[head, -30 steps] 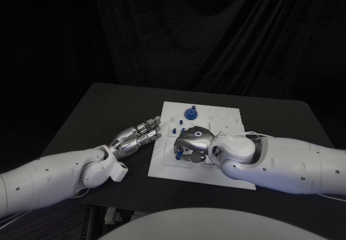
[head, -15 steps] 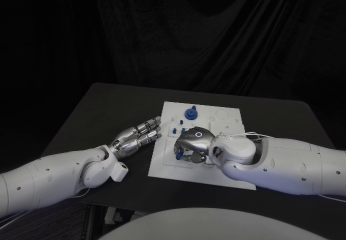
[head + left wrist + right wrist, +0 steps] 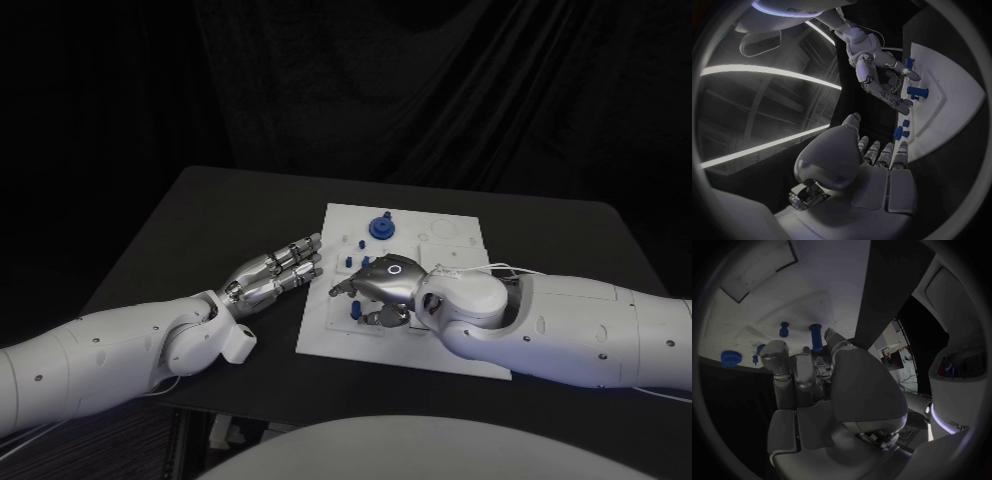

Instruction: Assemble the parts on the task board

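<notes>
Head view: one task board, two hands.

The white task board lies flat in the middle of the black counter, with shallow recesses in its surface. A round blue part lies flat near its far edge. Smaller blue parts stand along its left side. In the right wrist view a blue peg and a smaller blue pin stand on the board.

Task board matt white plastic; parts smooth blue plastic; table matt black; fingers glossy metal.
</notes>
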Controlling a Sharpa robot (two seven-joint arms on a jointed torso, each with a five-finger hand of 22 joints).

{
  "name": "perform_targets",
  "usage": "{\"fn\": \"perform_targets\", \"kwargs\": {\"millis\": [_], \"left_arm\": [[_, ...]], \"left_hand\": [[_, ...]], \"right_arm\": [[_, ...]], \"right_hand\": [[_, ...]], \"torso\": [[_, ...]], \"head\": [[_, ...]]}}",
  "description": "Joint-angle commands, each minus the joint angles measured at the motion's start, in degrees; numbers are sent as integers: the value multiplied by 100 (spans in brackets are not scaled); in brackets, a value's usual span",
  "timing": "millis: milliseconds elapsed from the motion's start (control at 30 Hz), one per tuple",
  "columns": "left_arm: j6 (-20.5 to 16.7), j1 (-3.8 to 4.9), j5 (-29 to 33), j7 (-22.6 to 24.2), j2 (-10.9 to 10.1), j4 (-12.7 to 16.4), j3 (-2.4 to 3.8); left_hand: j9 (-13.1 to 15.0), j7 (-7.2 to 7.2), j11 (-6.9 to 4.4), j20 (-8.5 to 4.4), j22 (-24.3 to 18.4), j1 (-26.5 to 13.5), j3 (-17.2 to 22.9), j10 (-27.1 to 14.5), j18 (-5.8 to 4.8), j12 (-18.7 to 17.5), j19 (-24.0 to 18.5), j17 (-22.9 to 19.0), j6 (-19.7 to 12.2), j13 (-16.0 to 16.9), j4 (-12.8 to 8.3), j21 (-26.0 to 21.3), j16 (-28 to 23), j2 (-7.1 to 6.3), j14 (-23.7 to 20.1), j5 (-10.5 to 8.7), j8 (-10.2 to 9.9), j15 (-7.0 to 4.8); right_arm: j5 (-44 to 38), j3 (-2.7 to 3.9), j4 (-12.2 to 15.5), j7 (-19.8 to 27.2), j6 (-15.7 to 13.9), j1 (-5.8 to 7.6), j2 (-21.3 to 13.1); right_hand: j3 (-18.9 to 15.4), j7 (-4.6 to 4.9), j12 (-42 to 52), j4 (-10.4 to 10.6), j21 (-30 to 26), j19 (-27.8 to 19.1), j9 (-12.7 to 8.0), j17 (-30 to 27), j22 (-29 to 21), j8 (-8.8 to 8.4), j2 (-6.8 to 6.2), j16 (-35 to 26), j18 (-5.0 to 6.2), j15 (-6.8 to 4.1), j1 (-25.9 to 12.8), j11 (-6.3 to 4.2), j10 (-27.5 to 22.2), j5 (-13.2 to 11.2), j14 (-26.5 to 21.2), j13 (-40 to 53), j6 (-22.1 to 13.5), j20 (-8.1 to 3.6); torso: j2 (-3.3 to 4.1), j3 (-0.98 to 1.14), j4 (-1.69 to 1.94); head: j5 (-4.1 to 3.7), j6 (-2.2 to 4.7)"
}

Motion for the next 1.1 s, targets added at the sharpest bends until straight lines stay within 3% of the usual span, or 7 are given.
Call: {"fn": "perform_targets", "kwargs": {"millis": [33, 267, 433, 500, 667, 833, 1100], "left_arm": [[69, -15, 37, 520, 2, 3, 5], [51, -44, 37, 526, -45, 22, 5], [10, -64, 37, 521, -63, 34, 5], [-30, -69, 37, 514, -66, 43, 5], [-134, -74, 37, 508, -76, 68, 5], [-200, -76, 37, 522, -97, 81, 5], [-212, -77, 37, 528, -103, 95, 5]], "left_hand": [[-2, 8, 17, -26, -6, -13, 8, -26, 48, -13, -4, -5, -13, -1, -15, 0, -22, 18, -2, -31, 22, -50], [-3, 8, 17, -27, -8, -31, 11, -27, 48, -14, -5, -5, -16, -1, -10, -1, -22, 18, -2, -32, 22, -51], [-1, 9, 18, -28, -6, -44, 15, -27, 48, -12, -4, -5, -10, -1, -10, 0, -22, 17, -2, -18, 23, -51], [-1, 9, 18, -28, -6, -44, 15, -27, 48, -12, -4, -5, -10, -1, -10, 0, -22, 17, -2, -18, 23, -51], [5, 18, 12, -33, -7, -77, 49, -17, 49, 11, -4, -5, 28, 5, -14, 0, -22, 25, -2, 45, 32, -57], [6, 20, 11, -34, -7, -81, 57, -16, 50, 13, -3, -5, 35, 6, -16, 0, -22, 25, -2, 57, 34, -58], [9, 28, 17, -35, -4, -82, 91, -10, 49, 25, -2, -5, 57, 8, -33, 2, -22, 29, -2, 79, 39, -58]], "right_arm": [[-47, 3, 48, 65, -232, -15, -74], [297, 23, 378, 138, -817, 173, -538], [815, 20, 725, 159, -1074, 607, -1080], [1090, 12, 872, 122, -977, 758, -1349], [1859, 1, 1110, -25, -760, 963, -2053], [2653, -4, 1089, -295, -299, 944, -2536], [3021, -7, 1051, -761, -28, 512, -2986]], "right_hand": [[-152, -38, 73, 81, -183, -76, -97, -83, 574, -37, -3, -88, 99, 14, -22, 14, -262, -73, -78, 47, -177, 7], [-273, -50, 218, 226, -316, -122, -152, -139, 554, -18, -44, -141, 115, 18, 67, 8, -468, -80, -136, 118, -182, 16], [-260, 106, 576, 283, -273, -67, -75, -92, 581, 119, 74, -70, 107, 7, 222, -5, -346, 153, -97, 257, 381, 7], [-178, 223, 775, 241, -235, -36, -26, -68, 597, 222, 223, -35, 100, -15, 303, -30, -229, 490, -79, 332, 732, -13], [10, 501, 1852, 187, -432, -85, 20, -250, 553, 455, 351, -219, 125, -107, 386, -270, 666, 735, -157, 852, 1382, -62], [71, 525, 3076, 304, -1334, -372, 93, -834, 308, 530, 330, -906, 248, -174, 240, -414, 575, 732, -414, 1783, 1752, -151], [40, 518, 3721, 428, -1979, -478, 224, -1130, 103, 703, 278, -1317, 321, -163, 73, -423, 311, 677, -514, 2376, 1816, -144]], "torso": [[0, -6, 5], [3, -8, -2], [-2, -6, -15], [-7, -4, -26], [-19, -3, -35], [-18, -3, -41], [-34, -28, -19]], "head": [[-7, 0], [-41, 0], [-53, 0], [-61, 0], [-113, 0], [-124, 0], [-310, 0]]}}
